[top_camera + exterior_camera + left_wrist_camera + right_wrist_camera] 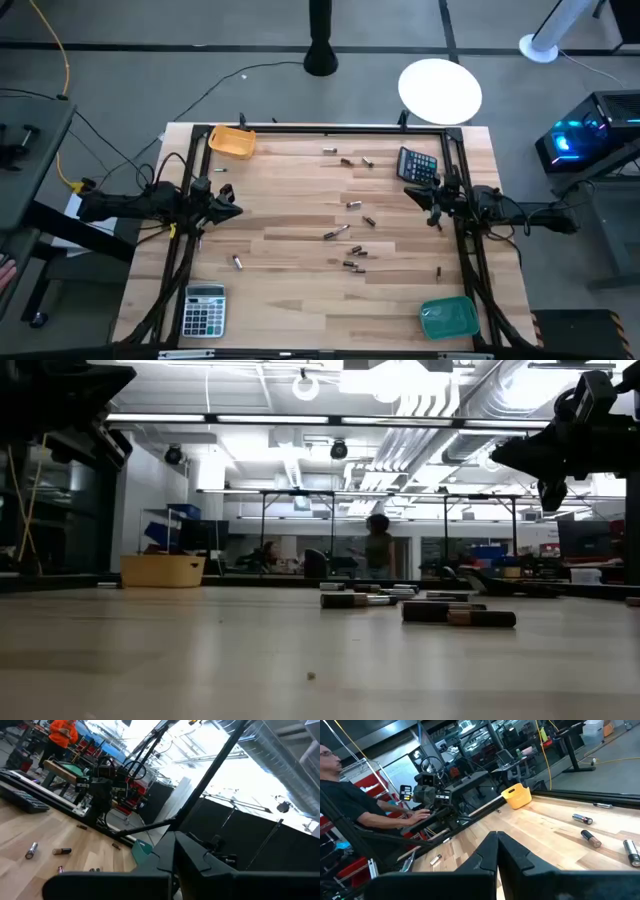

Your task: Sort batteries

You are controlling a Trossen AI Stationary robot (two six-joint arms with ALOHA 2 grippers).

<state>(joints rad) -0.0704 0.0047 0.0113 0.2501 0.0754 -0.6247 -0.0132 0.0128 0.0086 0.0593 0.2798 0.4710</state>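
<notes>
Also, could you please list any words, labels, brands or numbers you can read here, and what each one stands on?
No text reads in any view.
Grey calculator and black calculator: keys and displays too small.
Small dark and silvery cylindrical batteries: labels blurred.
Yellow plastic tray, teal plastic tray: no visible print.

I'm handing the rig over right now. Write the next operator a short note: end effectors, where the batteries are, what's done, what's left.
Left end effector: shut, empty, raised over the table's left side.
Right end effector: shut, empty, raised over the right side, beside the dark calculator.
Batteries: loose across the middle of the wooden table, plus a few near the far edge; one lies alone left of centre.
Trays: yellow tray at the far left corner, teal tray at the near right corner; no batteries visible in either.
Done: nothing sorted yet.
Left: all batteries still to pick up and sort.
</notes>
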